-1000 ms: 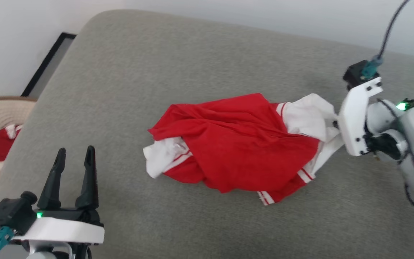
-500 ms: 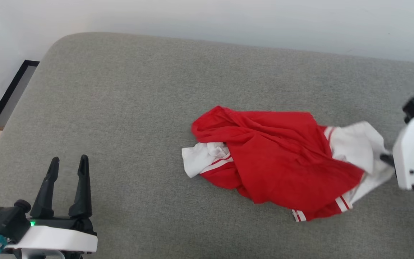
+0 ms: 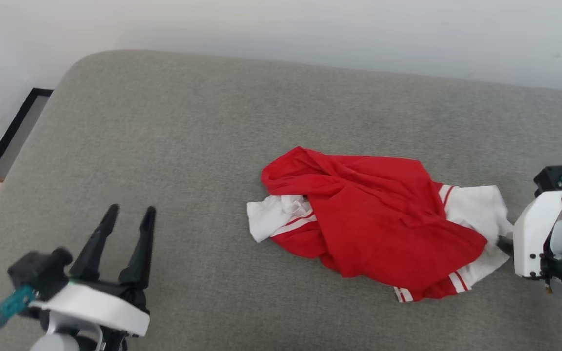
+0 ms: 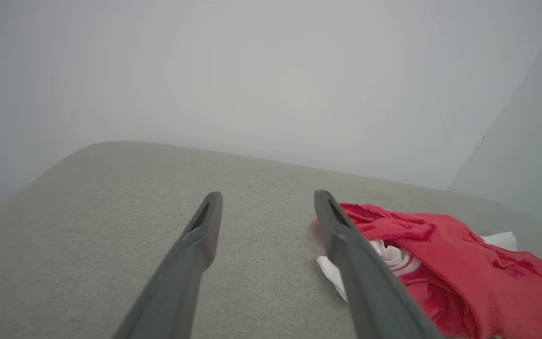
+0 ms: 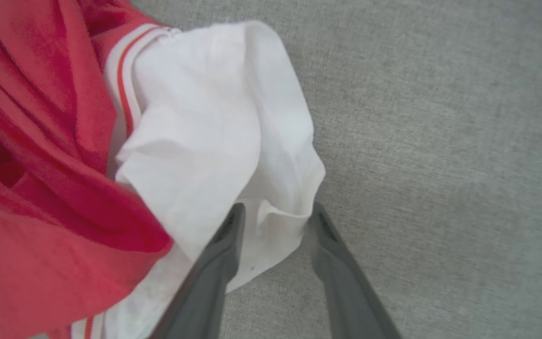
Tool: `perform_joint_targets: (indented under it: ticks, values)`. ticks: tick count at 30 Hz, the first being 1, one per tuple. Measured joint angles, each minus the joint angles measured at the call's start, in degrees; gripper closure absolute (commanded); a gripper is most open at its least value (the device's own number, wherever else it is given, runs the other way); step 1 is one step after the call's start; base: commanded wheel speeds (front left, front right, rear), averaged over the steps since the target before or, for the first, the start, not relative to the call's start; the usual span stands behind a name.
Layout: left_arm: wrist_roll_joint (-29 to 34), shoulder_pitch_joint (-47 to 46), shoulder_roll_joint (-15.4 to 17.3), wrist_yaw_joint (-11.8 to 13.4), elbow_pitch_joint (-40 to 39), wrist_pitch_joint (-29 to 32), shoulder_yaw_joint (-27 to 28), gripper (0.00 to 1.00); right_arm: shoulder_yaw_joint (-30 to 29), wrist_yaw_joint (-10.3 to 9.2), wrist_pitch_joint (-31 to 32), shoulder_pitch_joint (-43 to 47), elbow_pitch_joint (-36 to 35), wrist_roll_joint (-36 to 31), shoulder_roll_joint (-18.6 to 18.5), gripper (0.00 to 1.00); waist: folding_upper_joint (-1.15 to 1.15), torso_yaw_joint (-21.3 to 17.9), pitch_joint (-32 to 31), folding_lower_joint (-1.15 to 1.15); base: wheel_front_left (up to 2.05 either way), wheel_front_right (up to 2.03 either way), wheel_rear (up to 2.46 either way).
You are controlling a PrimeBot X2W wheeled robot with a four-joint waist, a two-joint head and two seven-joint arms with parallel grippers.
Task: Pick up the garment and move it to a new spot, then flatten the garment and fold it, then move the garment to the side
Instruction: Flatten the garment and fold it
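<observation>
Red garment (image 3: 373, 219) lies bunched, long axis left to right, its right end at the right gripper (image 5: 274, 214).
Jaws parted loosely around the white sleeve (image 5: 214, 132); left gripper (image 3: 129, 214) spread wide, well apart.

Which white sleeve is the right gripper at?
The sleeve at the garment's right end: its edge lies between the right gripper's parted fingers. The other sleeve, bunched at the left end, lies far from it.
</observation>
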Motion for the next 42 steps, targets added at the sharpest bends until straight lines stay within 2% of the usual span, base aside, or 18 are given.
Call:
perform_joint_targets:
  ticks: [5,10,16,24,31,34,38,42]
  values:
    - [-6.3,-3.2,4.8,0.0,-2.5,7.3,-4.7,0.0,-1.3,0.0,-2.8,-0.1,-2.5,-0.9,0.6,0.0,0.0,-1.7,-0.7,0.0,0.0,0.0,0.0]
    - [-11.3,-8.1,9.5,0.0,-5.3,16.7,-9.0,0.0,-5.0,-0.01,-8.7,0.4,-7.3,-3.0,2.1,0.0,0.0,-4.1,-0.8,0.0,0.0,0.0,0.0]
    - [-15.7,-15.8,13.7,0.0,-7.1,28.1,-13.1,0.0,-9.4,-0.01,-17.0,2.5,-15.5,-7.6,7.2,0.0,0.0,-7.7,-0.2,0.0,0.0,0.0,0.0]
    - [-19.2,-27.1,14.8,0.0,-6.8,41.3,-19.2,0.0,-12.3,-0.01,-30.3,5.3,-25.3,-13.8,15.9,0.0,0.0,-13.5,1.5,0.0,0.0,0.0,0.0]
    - [-19.9,-34.8,14.3,0.0,-1.3,50.9,-23.7,0.0,-11.8,-0.01,-41.2,7.4,-28.8,-18.1,20.0,0.0,0.0,-18.3,3.7,0.0,0.0,0.0,0.0]
    - [-19.7,-37.0,13.8,0.3,1.6,55.3,-25.7,0.0,-12.1,-0.01,-43.8,8.1,-28.9,-18.3,21.1,0.0,0.0,-20.1,4.8,0.0,0.0,0.0,0.0]
    - [-19.7,-38.6,13.1,2.3,5.0,60.8,-27.9,0.0,-11.4,-0.01,-45.0,9.0,-28.8,-18.1,21.7,0.0,0.0,-21.9,6.1,0.0,0.0,0.0,0.0]
    - [-19.1,-39.4,12.9,3.5,6.7,63.2,-29.1,0.0,-10.8,-0.01,-45.6,9.6,-29.0,-17.7,22.0,0.0,0.0,-23.0,7.0,0.0,0.0,0.0,0.0]
